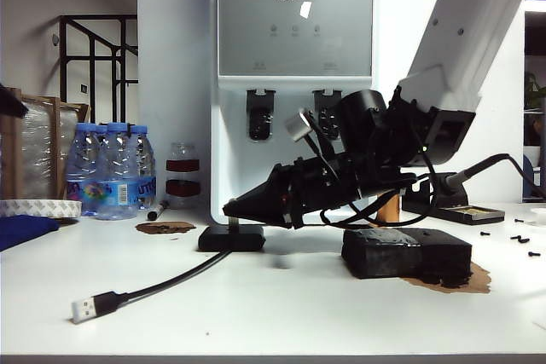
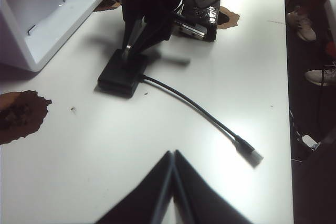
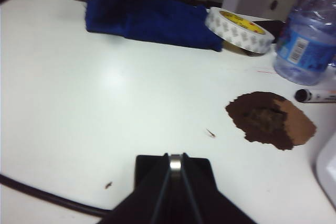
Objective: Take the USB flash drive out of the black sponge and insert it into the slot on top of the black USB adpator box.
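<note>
My right gripper (image 1: 230, 208) reaches in from the right and points down-left over the black USB adpator box (image 1: 231, 239). It is shut on the USB flash drive (image 3: 175, 162), a small silver piece pinched between its tips directly above the box (image 3: 202, 167). In the exterior view the drive (image 1: 234, 222) stands as a thin stick between the tips and the box top. The black sponge (image 1: 406, 253) lies to the right, under the arm. My left gripper (image 2: 172, 153) hovers over bare table, shut and empty, looking at the box (image 2: 121, 75) and its cable.
The box's black cable runs to a silver plug (image 1: 84, 309) at the front left. A white water dispenser (image 1: 294, 83) stands behind. Water bottles (image 1: 115, 168), a tape roll (image 3: 239, 29), a blue cloth (image 3: 149, 19), a marker (image 3: 315, 96) and brown stains (image 3: 268, 120) lie around.
</note>
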Controlling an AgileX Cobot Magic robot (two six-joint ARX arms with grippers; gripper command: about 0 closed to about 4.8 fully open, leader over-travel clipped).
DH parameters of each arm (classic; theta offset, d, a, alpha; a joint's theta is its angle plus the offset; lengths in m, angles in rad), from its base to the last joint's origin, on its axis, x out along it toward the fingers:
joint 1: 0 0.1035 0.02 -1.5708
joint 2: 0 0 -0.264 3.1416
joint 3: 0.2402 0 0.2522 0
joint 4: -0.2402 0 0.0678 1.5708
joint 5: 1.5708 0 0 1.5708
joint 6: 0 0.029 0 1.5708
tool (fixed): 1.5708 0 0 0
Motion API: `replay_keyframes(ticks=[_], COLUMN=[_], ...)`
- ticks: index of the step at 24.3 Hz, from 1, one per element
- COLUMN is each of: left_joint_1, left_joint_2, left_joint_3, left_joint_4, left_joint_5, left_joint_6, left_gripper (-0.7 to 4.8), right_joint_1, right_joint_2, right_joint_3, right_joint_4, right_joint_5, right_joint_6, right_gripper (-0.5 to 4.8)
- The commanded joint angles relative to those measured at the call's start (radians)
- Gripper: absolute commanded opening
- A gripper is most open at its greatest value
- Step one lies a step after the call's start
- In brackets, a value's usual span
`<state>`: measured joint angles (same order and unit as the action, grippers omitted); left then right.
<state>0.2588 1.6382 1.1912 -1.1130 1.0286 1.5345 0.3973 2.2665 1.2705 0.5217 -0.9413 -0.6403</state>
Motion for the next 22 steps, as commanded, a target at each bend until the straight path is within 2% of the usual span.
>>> replay_keyframes(ticks=[1,3,11,22], left_joint_1=[-0.002,-0.002,-0.003,-0.020], left_joint_2=[-0.005,-0.005,-0.005,-0.005], left_joint_3=[0.000,0.000,0.000,0.000], left_joint_4=[0.002,0.002,0.000,0.000], left_joint_5=[0.012,0.012,0.012,0.011], left_joint_6=[0.002,0.002,0.002,0.002], left_gripper=[-0.04,-0.04,-0.04,-0.04], right_joint_1=[0.000,0.000,0.000,0.000], right_joint_2=[0.000,0.000,0.000,0.023], right_joint_3=[0.002,0.005,0.014,0.023], right_joint_4=[-0.008,-0.008,-0.007,-0.006], right_joint_5=[-0.055,-0.076,0.023,0.024], right_joint_6=[0.045,0.050,0.007,-0.011], right_gripper=[-0.04,-0.04,-0.04,-0.04])
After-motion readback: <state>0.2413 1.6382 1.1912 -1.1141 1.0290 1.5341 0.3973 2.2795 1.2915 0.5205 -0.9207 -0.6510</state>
